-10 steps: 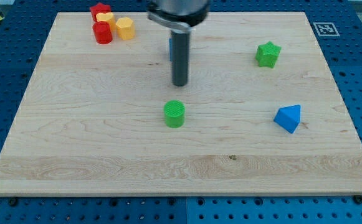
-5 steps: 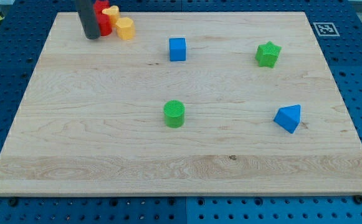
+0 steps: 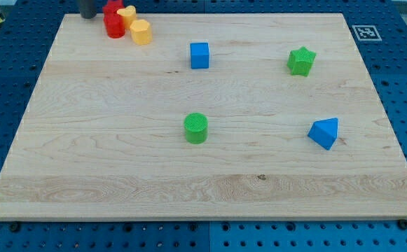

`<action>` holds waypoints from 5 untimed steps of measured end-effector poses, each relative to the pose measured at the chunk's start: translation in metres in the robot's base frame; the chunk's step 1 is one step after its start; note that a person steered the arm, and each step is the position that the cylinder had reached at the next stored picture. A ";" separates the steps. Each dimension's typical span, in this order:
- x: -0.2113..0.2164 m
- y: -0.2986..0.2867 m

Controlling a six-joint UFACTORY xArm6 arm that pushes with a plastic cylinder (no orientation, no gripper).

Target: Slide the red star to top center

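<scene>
The red star lies at the board's top edge, toward the view's left, far from top center. Only part of it shows: its upper points meet the view's top and the rest is partly hidden by the cluster it sits in. It touches a red cylinder just below it and a yellow block on the view's right.

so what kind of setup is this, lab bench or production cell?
Most likely a lab bench for push tests: a wooden board on a blue perforated table, a fiducial tag at the board's corner, and small toy blocks like the blue cube.
</scene>
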State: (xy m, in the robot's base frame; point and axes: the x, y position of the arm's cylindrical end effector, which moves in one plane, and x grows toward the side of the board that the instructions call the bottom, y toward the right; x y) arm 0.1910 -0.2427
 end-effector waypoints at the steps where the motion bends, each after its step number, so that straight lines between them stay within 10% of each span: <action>1: 0.000 0.030; 5: 0.001 0.152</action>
State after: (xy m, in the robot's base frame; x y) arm 0.1915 -0.0905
